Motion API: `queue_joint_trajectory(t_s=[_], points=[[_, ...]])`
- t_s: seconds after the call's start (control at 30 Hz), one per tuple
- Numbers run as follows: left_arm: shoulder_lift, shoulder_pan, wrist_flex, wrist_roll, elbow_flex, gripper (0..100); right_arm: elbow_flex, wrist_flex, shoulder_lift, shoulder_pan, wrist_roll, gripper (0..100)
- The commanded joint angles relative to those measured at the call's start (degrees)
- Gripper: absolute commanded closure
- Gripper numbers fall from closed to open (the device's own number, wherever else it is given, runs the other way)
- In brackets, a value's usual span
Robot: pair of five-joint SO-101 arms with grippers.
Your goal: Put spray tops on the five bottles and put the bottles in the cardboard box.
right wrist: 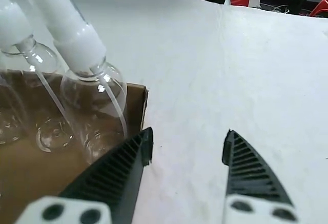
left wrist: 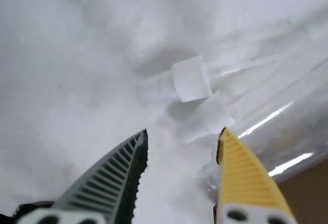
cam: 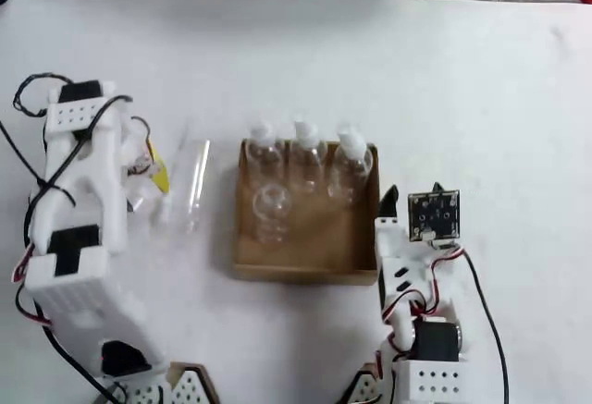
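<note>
The cardboard box (cam: 305, 270) sits at the middle of the white desk (cam: 462, 99). Three bottles (cam: 307, 159) with spray tops stand in a row along its 12 o'clock wall. A fourth bottle (cam: 271, 212) is in the box at 6 o'clock from the leftmost one; whether it has a top I cannot tell. At 9 o'clock from the box, a clear bottle (cam: 192, 182) lies on its side on the desk. A loose spray top (left wrist: 192, 78) with its thin tube lies just beside that bottle. The left tool (left wrist: 184, 131) hangs released over the desk near this top, its grey and yellow fingers spread and holding nothing. The right tool (right wrist: 188, 133) is also released and empty, just outside the box's 3 o'clock wall, near the rightmost capped bottle.
</note>
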Motion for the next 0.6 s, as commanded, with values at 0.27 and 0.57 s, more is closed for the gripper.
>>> queue_joint_trajectory(t_s=[0.27, 0.57], points=[[3.91, -6.37, -6.33, 2.55, -3.43, 78, 0.09, -1.19, -0.48, 0.13, 0.97, 80.4], [6.46, -6.2, -11.43, 2.46, -1.76, 78, 0.09, -1.1, -0.48, 0.13, 1.05, 80.4]])
